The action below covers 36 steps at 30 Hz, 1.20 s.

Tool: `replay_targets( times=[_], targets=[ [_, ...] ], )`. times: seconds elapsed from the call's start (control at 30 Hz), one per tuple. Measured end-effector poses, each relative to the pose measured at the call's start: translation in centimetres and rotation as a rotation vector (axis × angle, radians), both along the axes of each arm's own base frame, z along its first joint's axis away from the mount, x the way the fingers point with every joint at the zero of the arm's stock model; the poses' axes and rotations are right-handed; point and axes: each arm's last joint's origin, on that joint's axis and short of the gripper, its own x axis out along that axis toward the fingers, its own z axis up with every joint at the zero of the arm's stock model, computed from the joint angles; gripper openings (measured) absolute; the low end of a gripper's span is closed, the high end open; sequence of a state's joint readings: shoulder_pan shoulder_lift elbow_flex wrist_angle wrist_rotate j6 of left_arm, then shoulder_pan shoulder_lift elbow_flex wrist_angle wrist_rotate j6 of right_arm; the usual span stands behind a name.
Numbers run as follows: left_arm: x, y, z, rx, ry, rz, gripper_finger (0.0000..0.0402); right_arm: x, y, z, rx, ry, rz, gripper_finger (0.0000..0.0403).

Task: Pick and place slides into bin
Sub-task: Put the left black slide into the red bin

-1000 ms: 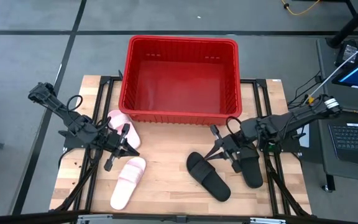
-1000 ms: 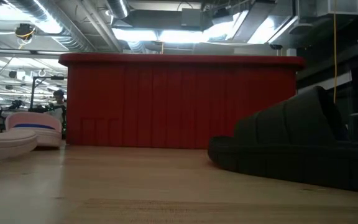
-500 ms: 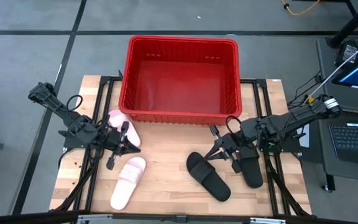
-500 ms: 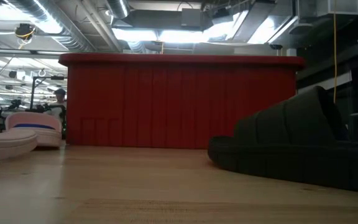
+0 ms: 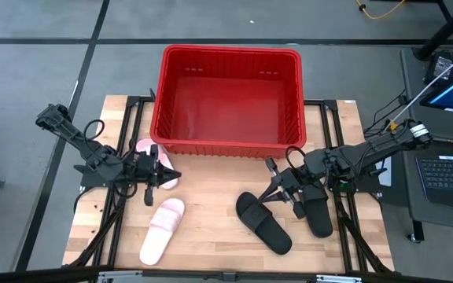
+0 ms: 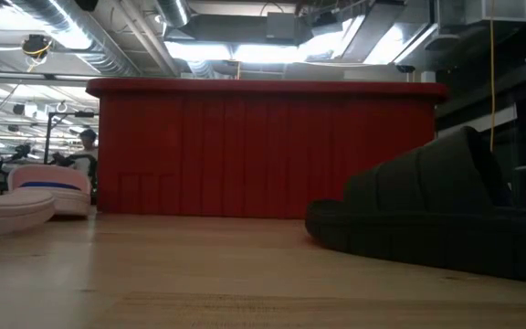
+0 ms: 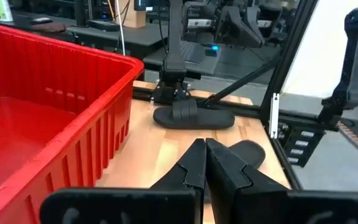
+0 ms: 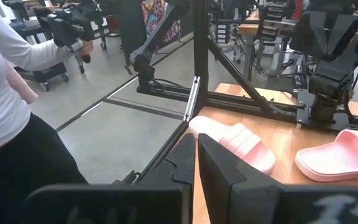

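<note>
1. Bin (image 5: 226, 98) at the table's (image 5: 211, 204) far edge, middle; nothing seen inside it; all four slides lie on the table.
2. Left gripper (image 5: 163, 174) raised near the bin's near-left corner, fingers pressed together and holding nothing; far pink slide (image 5: 146, 149) lies below the fingers, partly hidden by the arm, not touched.
3. Near pink slide (image 5: 162, 230) lies toward the table's near-left corner, long axis slanting from that corner toward the middle; it sits on the near side of the left fingers, apart from them.
4. Right gripper (image 5: 272, 192) raised on the right half, fingers nearly together, empty; inner black slide (image 5: 263, 222) lies just near-side of its tips, long axis slanting toward the near-right corner; outer black slide (image 5: 318, 214) sits under the right arm.
5. Judgement: each arm is nearer its own colour pair; fingers must part before any pick.
</note>
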<state>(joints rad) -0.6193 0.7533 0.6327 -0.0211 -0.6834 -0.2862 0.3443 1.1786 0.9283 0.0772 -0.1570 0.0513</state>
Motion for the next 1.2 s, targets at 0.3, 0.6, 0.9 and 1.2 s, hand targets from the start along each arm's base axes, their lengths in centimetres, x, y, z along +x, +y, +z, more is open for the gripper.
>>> replay_targets(
  times=[0.3,0.6,0.9,1.2],
  targets=[
    [0.1,-0.5,0.7,0.196,-0.053,-0.147,0.0003,0.6,-0.9,2.0,0.031,-0.22,-0.197,0.0023],
    [-0.2,-0.8,0.7,0.273,-0.071,-0.32,0.0003,0.9,-1.2,2.4,0.03,-0.287,-0.284,0.0006],
    [-0.2,-0.6,0.5,0.411,-0.051,-0.277,0.0002,1.0,-1.3,2.1,-0.041,-0.278,-0.324,0.0008],
    [-0.1,-0.2,1.0,0.389,-0.069,-0.122,0.0002,1.0,-1.3,2.0,-0.097,-0.281,-0.32,0.0032]
  ],
)
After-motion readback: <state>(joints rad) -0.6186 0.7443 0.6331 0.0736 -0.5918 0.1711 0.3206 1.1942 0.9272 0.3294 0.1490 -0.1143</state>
